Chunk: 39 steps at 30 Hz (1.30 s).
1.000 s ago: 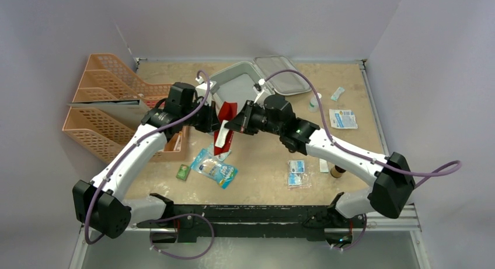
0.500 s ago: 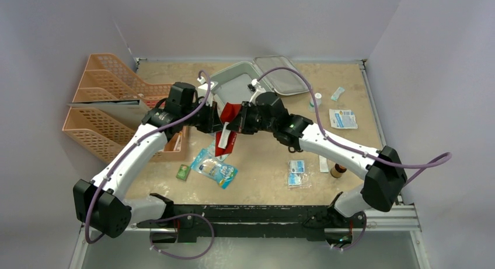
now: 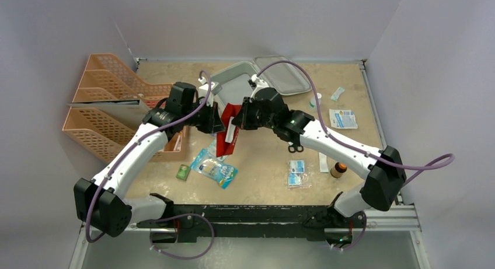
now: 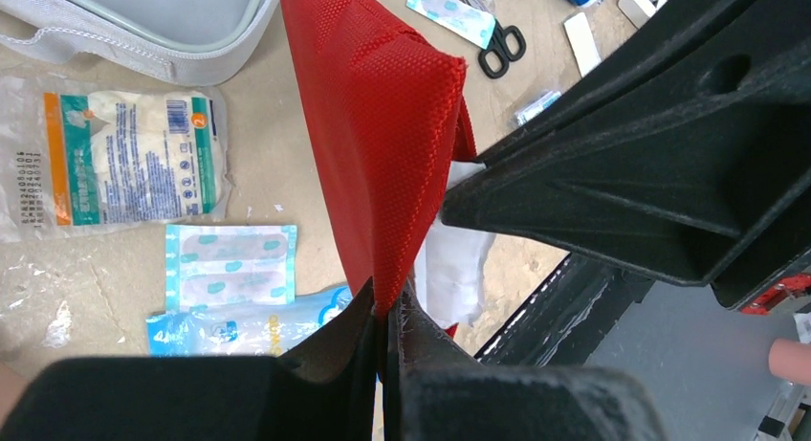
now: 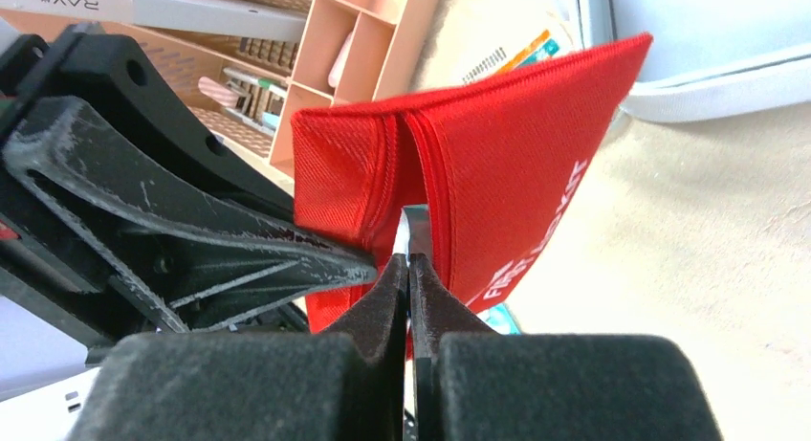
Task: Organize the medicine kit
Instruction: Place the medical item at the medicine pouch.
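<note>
Left gripper (image 4: 385,312): closed, pinching the open edge of the red pouch (image 4: 378,125).
Right gripper (image 5: 409,264): closed on a white packet at the pouch's open mouth, the packet's edge showing between the fingertips.
Red pouch: hung from the left gripper, clear of the table, white lettering on the side facing the right wrist camera.
Medicine kit (image 3: 236,82): lay open at the far middle of the table, just behind the raised pouch, its lid (image 3: 284,75) folded out to the right.
Orange trays (image 3: 111,105): stood along the left side.
Scissors (image 4: 502,49): lay on the table below the right arm.
Gauze packet (image 4: 124,159): lay flat beside the kit's near wall, with plaster strips (image 4: 230,264) next to it.
Brown bottle (image 3: 337,170): stood near the right arm's base.
</note>
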Motion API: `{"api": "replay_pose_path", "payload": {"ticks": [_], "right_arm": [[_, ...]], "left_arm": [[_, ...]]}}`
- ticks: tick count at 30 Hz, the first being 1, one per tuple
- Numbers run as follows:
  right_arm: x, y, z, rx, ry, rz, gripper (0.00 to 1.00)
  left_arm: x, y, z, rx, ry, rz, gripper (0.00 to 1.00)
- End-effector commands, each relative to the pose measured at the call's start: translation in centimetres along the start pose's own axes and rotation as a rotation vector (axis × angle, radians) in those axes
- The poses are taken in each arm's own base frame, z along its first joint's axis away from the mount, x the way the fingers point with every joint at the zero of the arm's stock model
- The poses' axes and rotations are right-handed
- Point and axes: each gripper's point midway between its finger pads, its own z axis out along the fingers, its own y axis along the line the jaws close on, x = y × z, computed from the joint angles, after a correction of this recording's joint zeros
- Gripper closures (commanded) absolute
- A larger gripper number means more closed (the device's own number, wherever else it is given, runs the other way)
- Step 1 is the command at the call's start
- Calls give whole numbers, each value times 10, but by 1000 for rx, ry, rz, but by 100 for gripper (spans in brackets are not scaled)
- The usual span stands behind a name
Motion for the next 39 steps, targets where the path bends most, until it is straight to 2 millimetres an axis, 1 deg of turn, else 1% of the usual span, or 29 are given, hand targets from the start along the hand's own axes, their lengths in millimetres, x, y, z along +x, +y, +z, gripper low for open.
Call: {"api": "replay_pose_path", "payload": {"ticks": [1,3,7,10,12,14,15,16,18,20,22,24,26,30,34,36,39], "right_arm": [[-22,3,4,12,-52,-97,100],[-29,2,8,28,-73,-147,100],[-27,-4,15,58,-58,-166,100],[-28,-12,17,93,-66,-172,100],[-29,-15,15,111,-69,-176,94],[-32,-12,10,114,-68,-175,83],[-34,-6,5,96,-67,-171,77],[-35,1,-1,68,-64,-168,74],[-35,14,-14,14,-49,-164,64],[-33,19,-27,-5,-29,-164,59],[-25,20,-40,-27,5,-177,55],[-27,9,-52,22,-13,-210,54],[-33,-18,-60,142,-57,-249,54],[-36,-62,-67,245,-79,-304,54],[-34,-113,-67,362,-17,-277,54],[-27,-134,-64,422,35,-303,53],[-14,-157,-55,484,134,-332,53]], "left_arm": [[-7,-8,1,48,-21,26,100],[-7,-8,1,49,-20,25,100],[-7,-8,1,46,-25,19,100],[-8,-6,1,33,-28,11,100],[-7,-2,2,10,-28,2,100],[-7,2,2,-9,-23,-5,100],[-7,2,2,-15,-24,-5,100],[-7,3,2,-20,-24,-6,100],[-7,5,2,-31,-25,-6,100],[-7,8,2,-44,-24,-8,100],[-6,11,2,-65,-23,-11,100],[-7,15,0,-94,-27,-9,100],[-8,20,-3,-125,-34,-7,100],[-11,24,-9,-161,-57,0,100],[-14,23,-13,-167,-80,9,100],[-15,22,-15,-167,-91,14,100],[-18,21,-18,-171,-109,21,100]]}}
